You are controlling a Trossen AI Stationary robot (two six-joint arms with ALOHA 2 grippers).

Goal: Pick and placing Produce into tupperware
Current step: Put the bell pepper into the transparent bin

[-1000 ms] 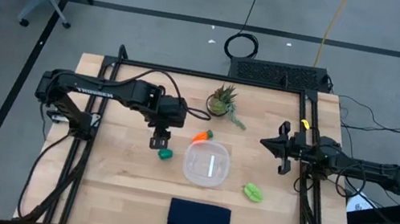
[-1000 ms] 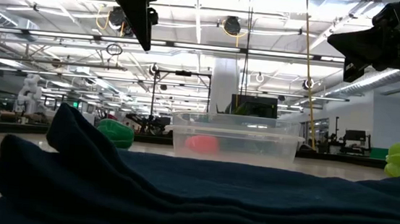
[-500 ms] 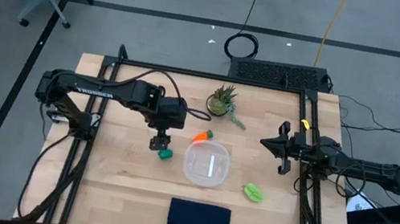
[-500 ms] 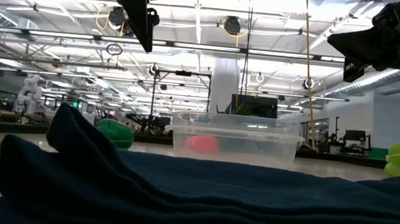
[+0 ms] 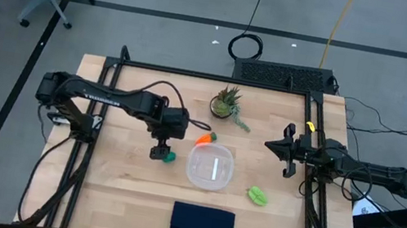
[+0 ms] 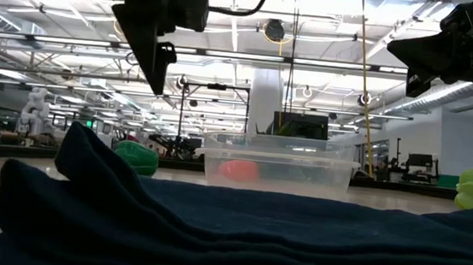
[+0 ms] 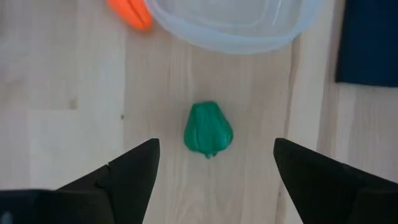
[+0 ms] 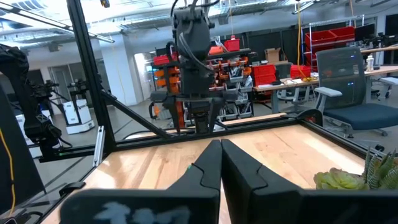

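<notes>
The dark green lump (image 7: 208, 129) lies on the wood (image 5: 169, 156), just left of the clear tupperware (image 5: 210, 167). My left gripper (image 5: 160, 153) hangs open above it, pointing down, a finger on either side in the left wrist view, touching nothing; it also shows high up (image 6: 156, 65). The orange carrot (image 5: 204, 139) lies at the tupperware's far-left rim. The yellow-green leaf piece (image 5: 257, 196) rests to the tupperware's right. My right gripper (image 5: 288, 153) waits shut near the table's right edge, its shut fingers (image 8: 219, 163) level.
A spiky potted plant (image 5: 227, 102) stands toward the far edge. A dark navy cloth (image 5: 202, 223) lies near the near edge and fills the low view's foreground (image 6: 228, 226). Black frame rails run along the table's left and right sides. Bare wood lies left of the green lump.
My left gripper has moved toward the table's near edge and down, coming over the dark green lump. The produce, the tupperware and my right arm have kept still.
</notes>
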